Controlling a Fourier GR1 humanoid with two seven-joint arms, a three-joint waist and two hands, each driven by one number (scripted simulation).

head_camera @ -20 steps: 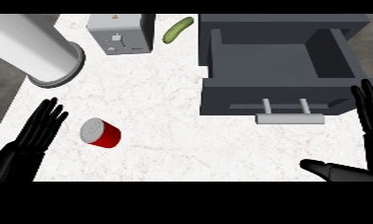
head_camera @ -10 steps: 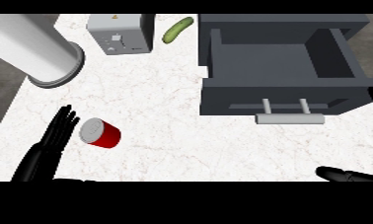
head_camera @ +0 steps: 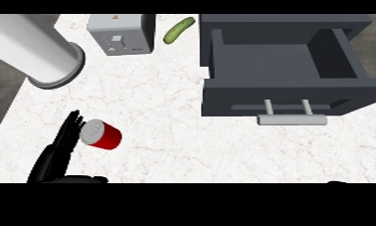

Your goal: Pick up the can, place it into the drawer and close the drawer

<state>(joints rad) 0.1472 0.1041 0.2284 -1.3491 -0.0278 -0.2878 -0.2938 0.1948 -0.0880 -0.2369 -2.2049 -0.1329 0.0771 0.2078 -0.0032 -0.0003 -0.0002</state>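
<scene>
The counter (head_camera: pixel 169 120) under me looks like pale marble, smooth, with faint reddish veins. The can (head_camera: pixel 101 135) at lower left has a glossy red wall and a dull silvery metal lid. My fingers (head_camera: pixel 66 135) beside it are matt black. The drawer (head_camera: pixel 283 70) at upper right is matt dark grey, its handle (head_camera: pixel 291 119) lighter brushed metal.

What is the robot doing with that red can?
The robot's left hand is right beside the red can, which stands upright on the white counter. Its fingers are straight, so it has not grabbed the can yet. The grey drawer stands open with nothing showing inside. The right hand is barely in view at the bottom edge. A toaster, a cucumber and a big white cylinder sit at the back.
</scene>
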